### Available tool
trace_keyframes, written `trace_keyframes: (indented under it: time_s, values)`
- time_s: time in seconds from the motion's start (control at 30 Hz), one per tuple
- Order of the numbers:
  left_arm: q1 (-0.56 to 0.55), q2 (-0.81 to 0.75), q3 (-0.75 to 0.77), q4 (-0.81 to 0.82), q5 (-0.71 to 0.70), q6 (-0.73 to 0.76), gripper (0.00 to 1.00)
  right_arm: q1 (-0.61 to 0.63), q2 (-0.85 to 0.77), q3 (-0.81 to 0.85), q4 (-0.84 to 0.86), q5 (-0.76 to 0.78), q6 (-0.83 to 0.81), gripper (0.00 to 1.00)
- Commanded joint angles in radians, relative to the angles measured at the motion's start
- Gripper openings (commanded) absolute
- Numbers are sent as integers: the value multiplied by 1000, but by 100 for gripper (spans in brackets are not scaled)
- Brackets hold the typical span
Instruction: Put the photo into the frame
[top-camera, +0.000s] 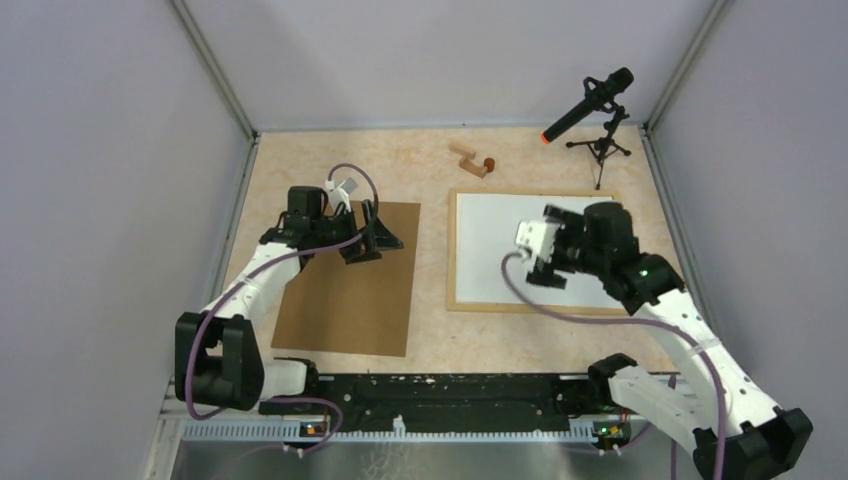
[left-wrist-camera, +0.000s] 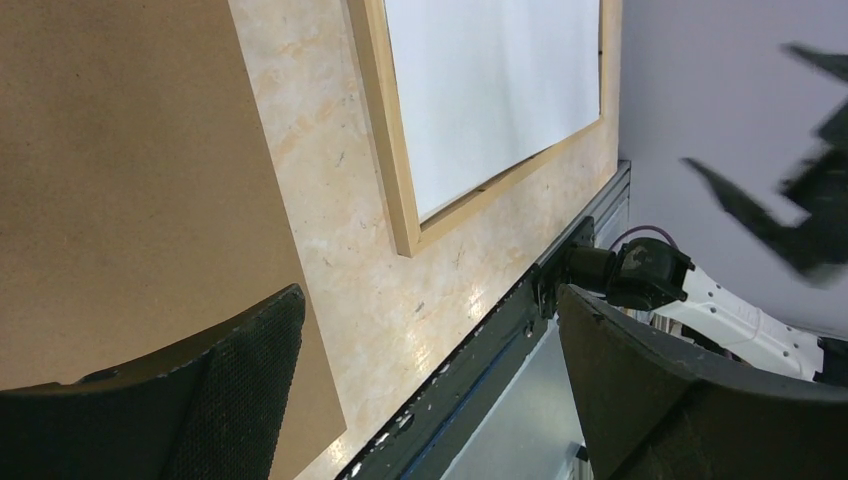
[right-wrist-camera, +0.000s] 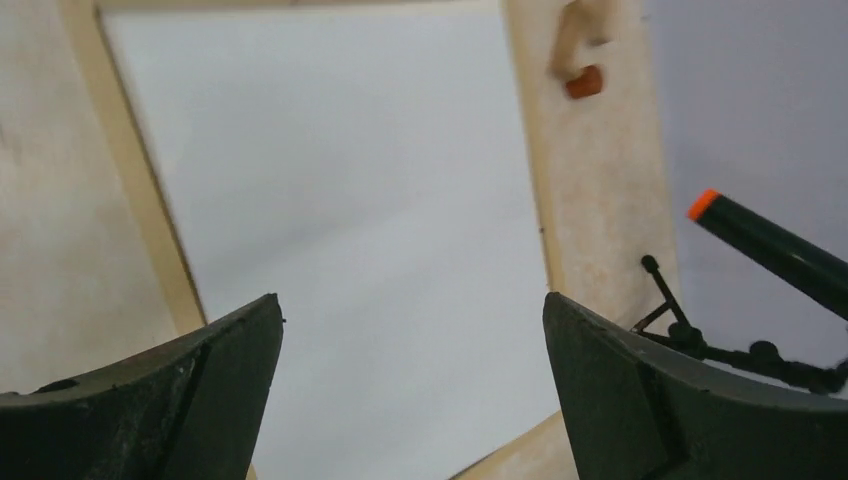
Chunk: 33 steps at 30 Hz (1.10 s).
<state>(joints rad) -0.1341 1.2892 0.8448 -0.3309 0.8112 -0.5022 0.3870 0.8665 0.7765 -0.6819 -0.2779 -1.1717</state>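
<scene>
The frame (top-camera: 530, 307), a thin light-wood rectangle, lies flat on the right of the table; its rails also show in the wrist views (left-wrist-camera: 385, 130) (right-wrist-camera: 130, 200). A plain white sheet (top-camera: 490, 250) (left-wrist-camera: 490, 90) (right-wrist-camera: 350, 200) fills its opening. The photo is hidden from view. My right gripper (top-camera: 548, 250) (right-wrist-camera: 412, 300) hovers over the white sheet, open, with nothing between its fingers. My left gripper (top-camera: 372, 240) (left-wrist-camera: 430, 295) hangs open and empty over the upper right corner of a brown backing board (top-camera: 350, 280) (left-wrist-camera: 120, 180).
Small wooden blocks (top-camera: 470, 160) (right-wrist-camera: 580, 50) lie at the back centre. A microphone (top-camera: 590, 105) (right-wrist-camera: 770, 245) on a small tripod (top-camera: 603, 150) stands at the back right. Grey walls close in three sides. A black rail (top-camera: 440, 395) runs along the near edge.
</scene>
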Motion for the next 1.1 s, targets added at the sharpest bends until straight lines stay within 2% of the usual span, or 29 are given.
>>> trace_keyframes:
  time_s: [0.0, 0.07, 0.13, 0.17, 0.23, 0.3, 0.4, 0.47, 0.6, 0.73, 0.9, 1.07]
  values:
    - [-6, 31, 5, 41, 25, 23, 99, -7, 11, 212, 159, -47, 1047, 99]
    - [-6, 37, 10, 37, 19, 22, 99, -7, 28, 213, 250, -7, 1484, 99]
    - [-7, 43, 18, 36, 6, 14, 99, -7, 34, 163, 347, 118, 1826, 99]
    - [-8, 48, 22, 39, 1, 8, 99, -6, 33, 129, 408, 178, 1938, 99]
    - [-14, 52, 29, 47, -21, -5, 99, -7, 34, 80, 465, 331, 2041, 99]
    - [-22, 58, 36, 47, -32, -12, 99, -8, 59, 55, 502, 449, 2007, 99]
    - [-37, 53, 46, 26, -55, -13, 99, -24, 127, 38, 464, 719, 2002, 99]
    - [-44, 44, 41, 24, -68, -16, 99, -100, 205, 26, 524, 764, 1913, 99]
    - [-66, 42, 33, 28, -68, -36, 99, -275, 395, 51, 629, 705, 1773, 99]
    - [-91, 39, 40, 26, -76, -43, 99, -412, 519, 66, 708, 629, 1742, 99]
    - [-103, 51, 43, 27, -79, -47, 99, -511, 619, 51, 809, 522, 1761, 98]
    - [-107, 56, 48, 26, -79, -44, 99, -557, 707, 58, 873, 451, 1758, 97]
